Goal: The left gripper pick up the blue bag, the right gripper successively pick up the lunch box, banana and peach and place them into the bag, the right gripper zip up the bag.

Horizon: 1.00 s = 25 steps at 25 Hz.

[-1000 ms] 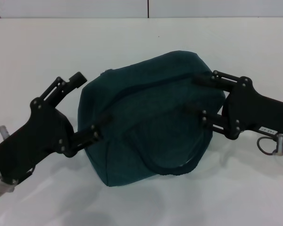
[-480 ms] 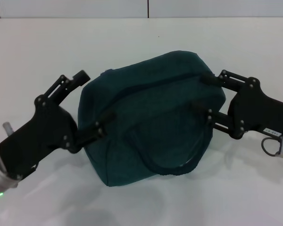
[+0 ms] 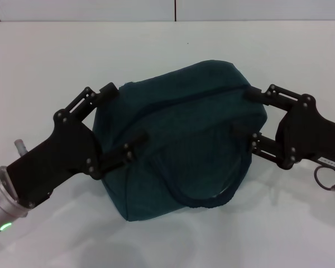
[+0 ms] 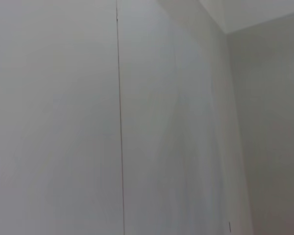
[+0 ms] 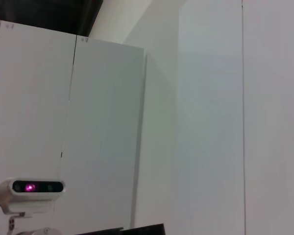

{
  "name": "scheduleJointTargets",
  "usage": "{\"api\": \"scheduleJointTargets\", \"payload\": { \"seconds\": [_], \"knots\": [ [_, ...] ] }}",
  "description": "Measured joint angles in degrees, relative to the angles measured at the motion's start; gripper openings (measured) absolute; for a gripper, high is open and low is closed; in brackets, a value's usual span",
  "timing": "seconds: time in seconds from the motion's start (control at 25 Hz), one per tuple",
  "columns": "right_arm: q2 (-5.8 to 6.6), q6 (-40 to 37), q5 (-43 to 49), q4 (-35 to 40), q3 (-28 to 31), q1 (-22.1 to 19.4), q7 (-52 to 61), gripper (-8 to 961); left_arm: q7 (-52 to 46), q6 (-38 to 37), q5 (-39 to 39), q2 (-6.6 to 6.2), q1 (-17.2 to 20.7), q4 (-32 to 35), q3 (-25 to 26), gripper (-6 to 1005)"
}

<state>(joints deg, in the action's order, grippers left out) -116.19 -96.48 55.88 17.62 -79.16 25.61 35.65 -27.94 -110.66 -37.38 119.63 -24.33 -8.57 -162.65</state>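
Note:
The blue bag (image 3: 173, 134) lies on the white table in the head view, its zipper line running along the top and one loop handle (image 3: 209, 198) hanging at the front. My left gripper (image 3: 124, 114) is open, its two fingers spread over the bag's left end. My right gripper (image 3: 244, 111) is open, its fingers over the bag's right end. The lunch box, banana and peach are out of view. The wrist views show no bag, but a black gripper finger shows at the bottom edge of the right one.
The white table (image 3: 56, 56) stretches around the bag, ending at a wall at the back. The left wrist view shows only white wall panels (image 4: 63, 122). The right wrist view shows wall panels and a small white camera (image 5: 28, 188) on a stand.
My left gripper has moved right and forward, so its fingers now reach over the bag's left end. My right gripper has drawn back a little to the right. The bag has stayed put.

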Motion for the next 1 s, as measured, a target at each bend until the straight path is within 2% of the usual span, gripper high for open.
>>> {"api": "scheduleJointTargets", "payload": {
  "seconds": [1.0],
  "knots": [
    [0.00,0.20,-3.69,-2.50,-1.09,0.46,-1.86,584,0.77,1.51,-0.10,0.05,1.39,0.84,0.39,887]
  ]
}}
